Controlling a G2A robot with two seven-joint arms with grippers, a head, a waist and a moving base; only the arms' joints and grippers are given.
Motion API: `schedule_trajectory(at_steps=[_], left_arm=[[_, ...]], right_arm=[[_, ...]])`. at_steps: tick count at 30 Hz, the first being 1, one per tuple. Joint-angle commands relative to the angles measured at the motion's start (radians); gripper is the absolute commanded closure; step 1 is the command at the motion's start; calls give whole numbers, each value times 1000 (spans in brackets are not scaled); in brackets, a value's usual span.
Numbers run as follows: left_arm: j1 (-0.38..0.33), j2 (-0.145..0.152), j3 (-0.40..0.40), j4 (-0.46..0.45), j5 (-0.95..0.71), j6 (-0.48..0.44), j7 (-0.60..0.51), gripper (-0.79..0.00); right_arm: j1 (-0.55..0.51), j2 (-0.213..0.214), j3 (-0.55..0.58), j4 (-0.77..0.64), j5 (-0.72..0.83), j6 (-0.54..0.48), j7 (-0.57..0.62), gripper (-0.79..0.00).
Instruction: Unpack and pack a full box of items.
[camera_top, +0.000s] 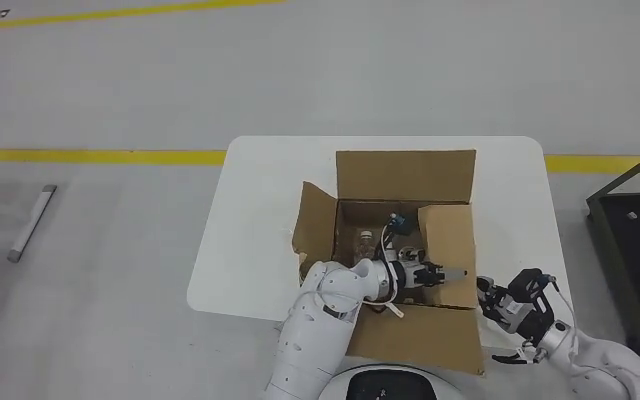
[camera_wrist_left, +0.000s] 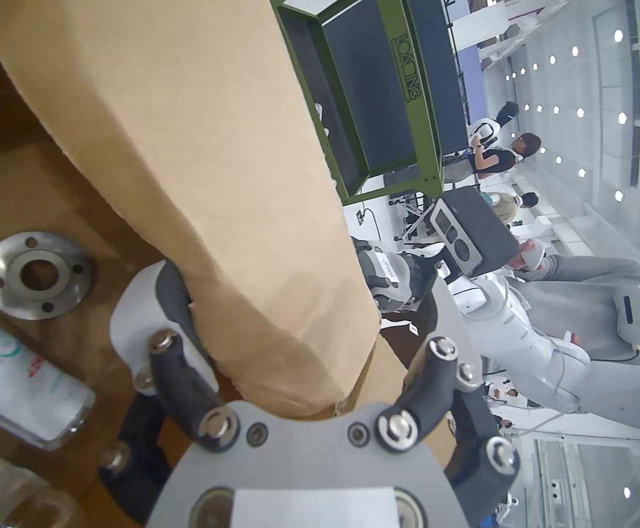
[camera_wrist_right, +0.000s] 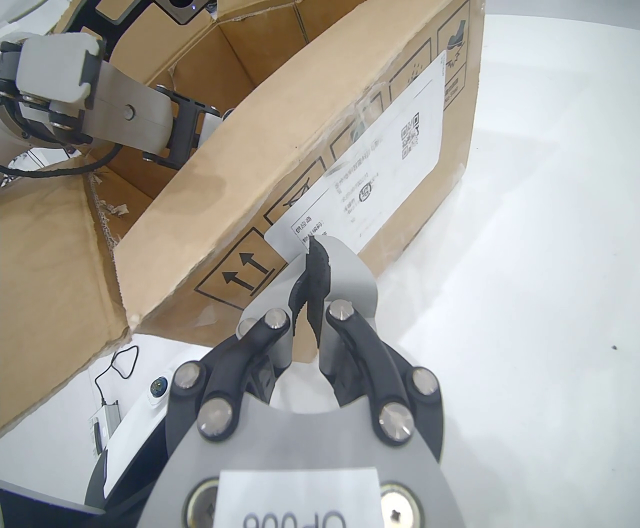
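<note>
An open cardboard box (camera_top: 405, 176) stands on the white table (camera_top: 255, 225). My left gripper (camera_top: 436, 272) is inside it, open, its fingers (camera_wrist_left: 167, 310) astride the box's right flap (camera_wrist_left: 225, 200); one pad touches the flap and the other stands off it. On the box floor lie a metal flange (camera_wrist_left: 44, 280), a white labelled bottle (camera_wrist_left: 35, 395) and other small items. My right gripper (camera_wrist_right: 312, 250) is shut on nothing, its tips close to the white label (camera_wrist_right: 385, 170) on the box's outer wall, low by the table at the front right (camera_top: 486, 291).
Three of the box's four flaps are spread outward, the front one (camera_top: 420, 335) over the table's near edge. A dark-shelved green cart (camera_top: 615, 235) stands off the table's right side. Bare table lies left of and behind the box.
</note>
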Motion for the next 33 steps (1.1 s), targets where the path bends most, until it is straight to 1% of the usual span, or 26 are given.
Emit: schedule_trajectory(at_steps=[1,4,12,15,19,20,21,22,24,25,26,27,28,30,32,33], left_arm=[[2,3,4,-14,-16,-1,-3,-785],[5,9,15,-56,-4,-2,-4,-785],[31,24,40,-177,-45,-4,-15,-785],[27,27,62,-204,-54,-4,-20,-785],[5,28,97,-208,-53,-8,-16,-785],[-4,28,110,-208,-55,-12,-18,-785],[-14,27,122,-205,-51,-10,-20,-785],[-25,26,137,-206,-45,-11,-23,-785],[-48,24,168,-201,-29,-11,-25,-785],[-60,23,185,-200,-18,-11,-27,-785],[-73,21,202,-196,-7,-9,-27,-785],[-85,19,223,-193,3,-9,-29,-785],[-97,17,240,-189,12,-8,-29,-785],[-114,11,273,-177,17,0,-19,-785],[-127,6,297,-154,-11,8,-18,-785],[-139,4,308,-146,-7,10,-19,-785]], right_arm=[[-1,0,1,-1,0,0,0,0],[-5,0,4,-4,0,1,-4,0],[-29,2,30,-30,8,10,-17,0],[-48,3,56,-47,21,18,-29,0],[-76,4,112,-55,76,41,-51,0],[-84,4,130,-53,112,45,-55,0],[-90,5,147,-52,150,41,-49,-34],[-97,5,166,-48,200,38,-42,-145],[-114,7,203,-45,302,18,-12,-145],[-121,8,220,-42,366,12,8,-182],[-127,9,236,-41,432,3,30,-243],[-134,10,250,-36,515,-7,55,-274],[-138,11,265,-33,583,-14,87,-262],[-144,14,285,-27,755,-34,156,-277],[-146,19,302,-21,914,-56,239,-388],[-144,22,313,-17,971,-61,281,-391]])
